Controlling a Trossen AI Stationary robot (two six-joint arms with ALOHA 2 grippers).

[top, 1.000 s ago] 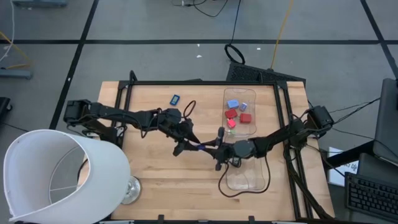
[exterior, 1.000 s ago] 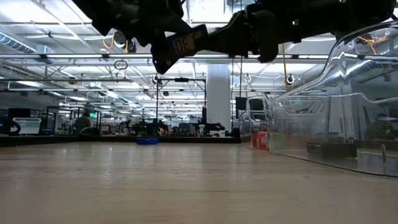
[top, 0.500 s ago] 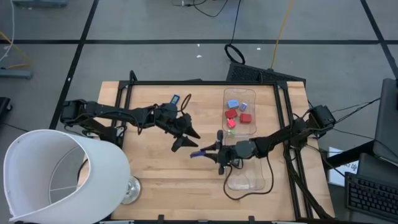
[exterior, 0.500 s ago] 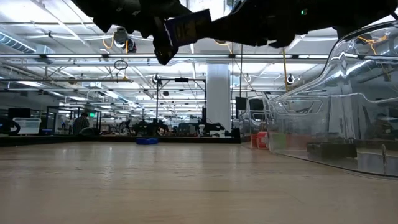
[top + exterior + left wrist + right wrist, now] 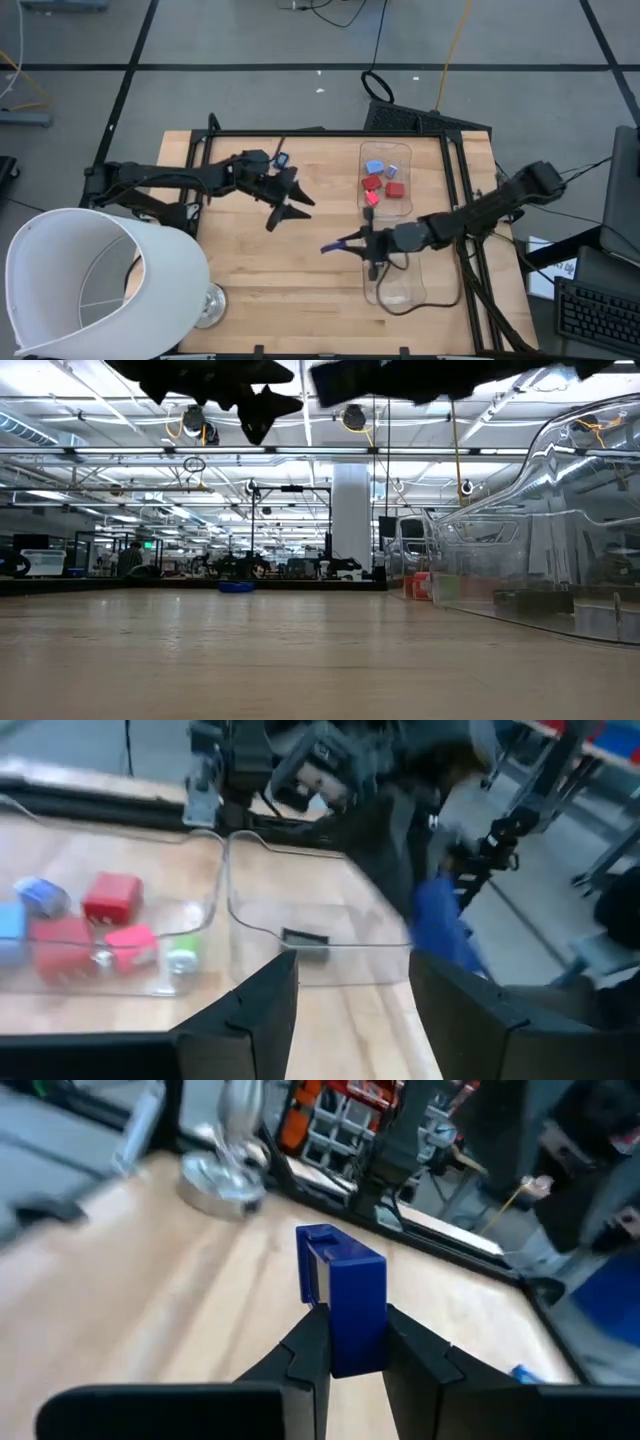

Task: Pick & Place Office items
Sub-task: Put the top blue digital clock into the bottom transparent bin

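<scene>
My right gripper (image 5: 352,243) is shut on a dark blue office item (image 5: 333,246), held in the air just left of the clear tray (image 5: 428,215). My left gripper (image 5: 288,212) hangs open over the table's middle, left of that item, with nothing between its fingers (image 5: 250,1020). Several office items, red (image 5: 372,183), red (image 5: 395,189) and light blue (image 5: 375,167), lie on the floor of the tray's far compartment. A dark piece (image 5: 303,939) lies in the tray too. One small blue item (image 5: 282,159) rests on the table near the far edge. My right gripper pinches the dark blue item by its near end (image 5: 346,1348), one finger (image 5: 308,1348) on each flat side. The fingers come almost level from the table's right. The rest of the item sticks out beyond the fingertips. It is lifted clear of the table.
A big white lampshade (image 5: 90,280) covers the near left corner, with its round metal base (image 5: 210,305) beside it. A cable loops over the tray's near compartment (image 5: 400,285). Bare wood lies between the lampshade and the tray.
The two grippers stood together at the dark blue item. My left gripper has since drawn away from it, toward the table's far left and upward. My right gripper has risen and carried the item toward the tray.
</scene>
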